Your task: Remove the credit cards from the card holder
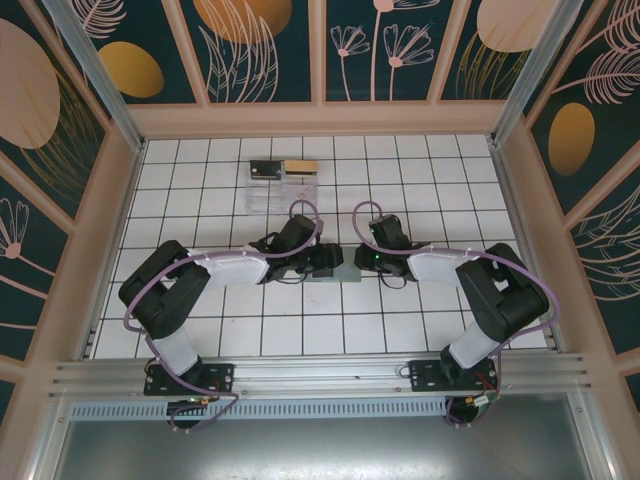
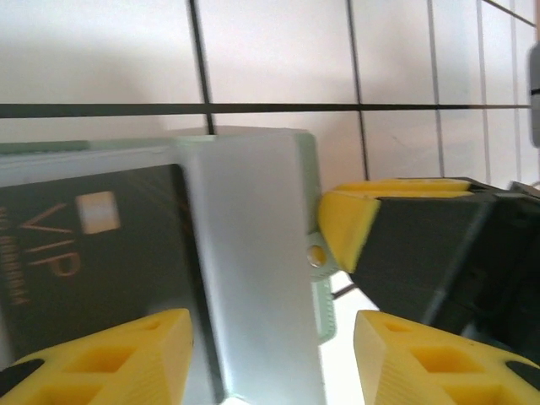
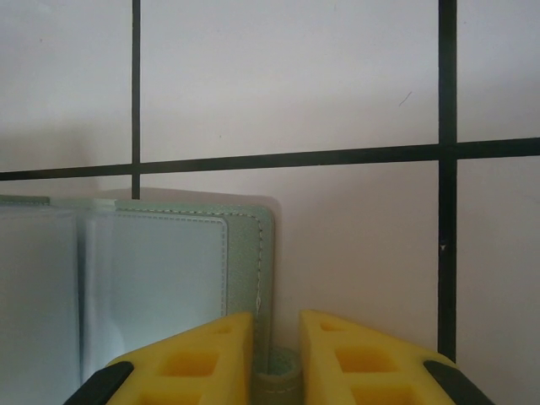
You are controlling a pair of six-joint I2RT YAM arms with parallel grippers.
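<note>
Partly done, by the look of it; on the clear plastic box [image 1: 283, 190] at the back, seemingly a dark card [image 1: 264, 168] and a tan-gold credit card [image 1: 300, 167] already out; nearer, left gripper [image 2: 270, 329] spread wide astride the open card holder [image 2: 253, 253] lying mid-table; a dark VIP card [image 2: 93, 253] still sleeved in its left panel; right gripper [image 3: 277, 325] part open around the holder's edge tab; left to do: drawing that VIP card free.
</note>
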